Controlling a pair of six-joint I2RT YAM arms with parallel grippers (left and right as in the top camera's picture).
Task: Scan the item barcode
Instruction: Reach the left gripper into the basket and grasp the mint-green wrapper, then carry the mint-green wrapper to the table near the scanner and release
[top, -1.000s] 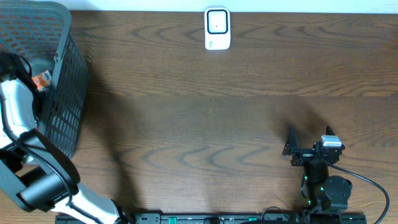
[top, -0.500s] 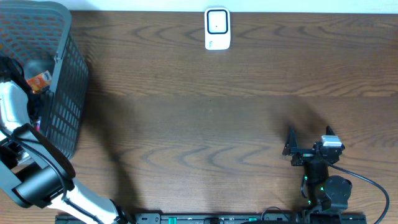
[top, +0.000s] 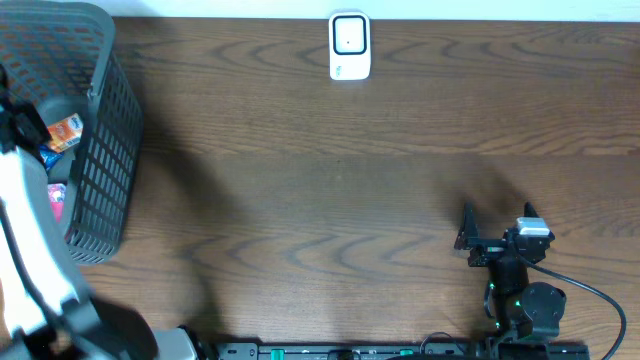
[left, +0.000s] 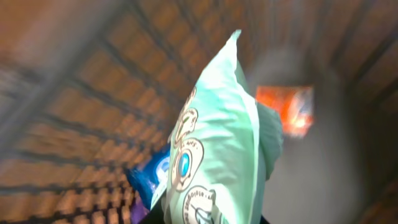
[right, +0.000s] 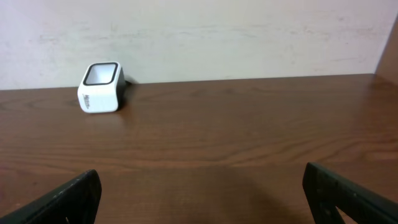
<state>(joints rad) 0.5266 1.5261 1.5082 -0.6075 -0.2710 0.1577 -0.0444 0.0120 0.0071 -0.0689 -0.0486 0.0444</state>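
Mint-green packet (left: 217, 143) pinched in left gripper (left: 208, 219), right gripper (right: 202, 196) wide open

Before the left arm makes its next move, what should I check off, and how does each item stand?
1. Grip: ok. The left gripper is shut on the pale green packet.
2. Barcode facing outward: cannot tell; no barcode shows.
3. Packet clear of the basket: not ok; mesh walls surround it.
4. Route to the scanner: ok; nothing lies on the table between.
5. Right gripper out of the way: ok; open, parked at the near right.
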